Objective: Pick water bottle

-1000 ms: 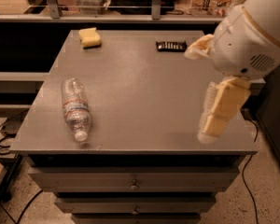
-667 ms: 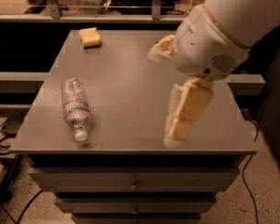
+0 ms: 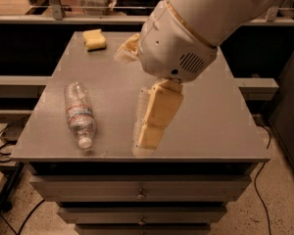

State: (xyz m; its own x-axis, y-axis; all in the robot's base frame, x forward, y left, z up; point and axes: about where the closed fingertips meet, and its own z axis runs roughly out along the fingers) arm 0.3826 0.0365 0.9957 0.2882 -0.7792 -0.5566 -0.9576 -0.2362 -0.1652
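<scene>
The water bottle (image 3: 79, 112) lies on its side on the left part of the grey table top (image 3: 210, 116), its white cap towards the front edge. It is clear and ribbed, with a white, red and blue label band. My gripper (image 3: 146, 142) hangs down from the large white arm (image 3: 196, 28) over the front middle of the table. It is to the right of the bottle, apart from it, and holds nothing that I can see.
A yellow sponge (image 3: 94, 39) lies at the back left of the table. Drawers (image 3: 142, 192) sit under the table top. Cables (image 3: 5, 136) lie on the floor at the left. A rail and shelves with clutter run behind the table.
My arm and gripper have swung left from the table's right edge to its front middle, closer to the bottle. The arm now hides a small black object at the back. The bottle has not moved.
</scene>
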